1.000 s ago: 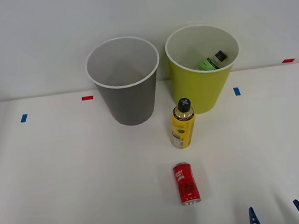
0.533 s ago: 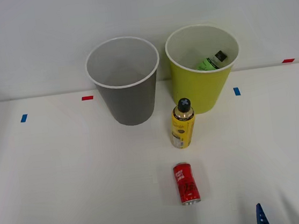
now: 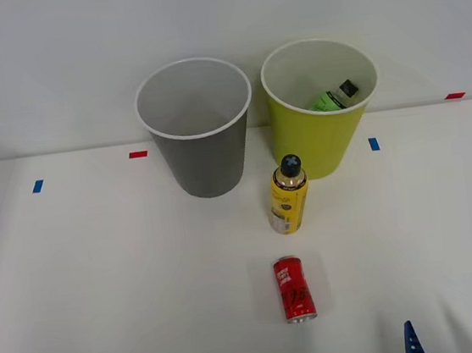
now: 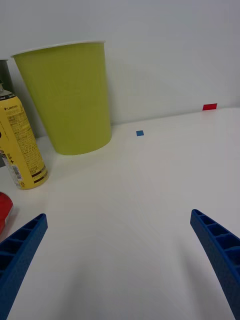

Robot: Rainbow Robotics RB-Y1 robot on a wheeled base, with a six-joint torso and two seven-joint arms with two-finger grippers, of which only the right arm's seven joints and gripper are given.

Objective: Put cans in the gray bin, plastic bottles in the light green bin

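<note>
Red can [image 3: 293, 288]: laid on its side on the white table [image 3: 103, 285], nearest the robot.
Yellow bottle [image 3: 288, 195]: upright, just before the light green bin [image 3: 321, 137].
Green bottle [image 3: 334, 96]: inside that bin.
Gray bin [image 3: 204, 159]: beside it, to its left.
Right gripper [image 3: 450, 337]: 2 blue fingers spread wide, holding nothing.
Room: plain pale wall [image 3: 52, 61]; 5 red and blue tape marks [image 3: 138, 154] on the table.

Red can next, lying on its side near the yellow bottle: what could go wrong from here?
1. The red can lies on its side, so a finger nudge could roll it away from the open gripper.
2. The yellow bottle stands upright between the can and the bins; a carry toward the gray bin could tip it.
3. The green bin sits right beside the gray one, so a drop off to that side could missort the can.
</note>
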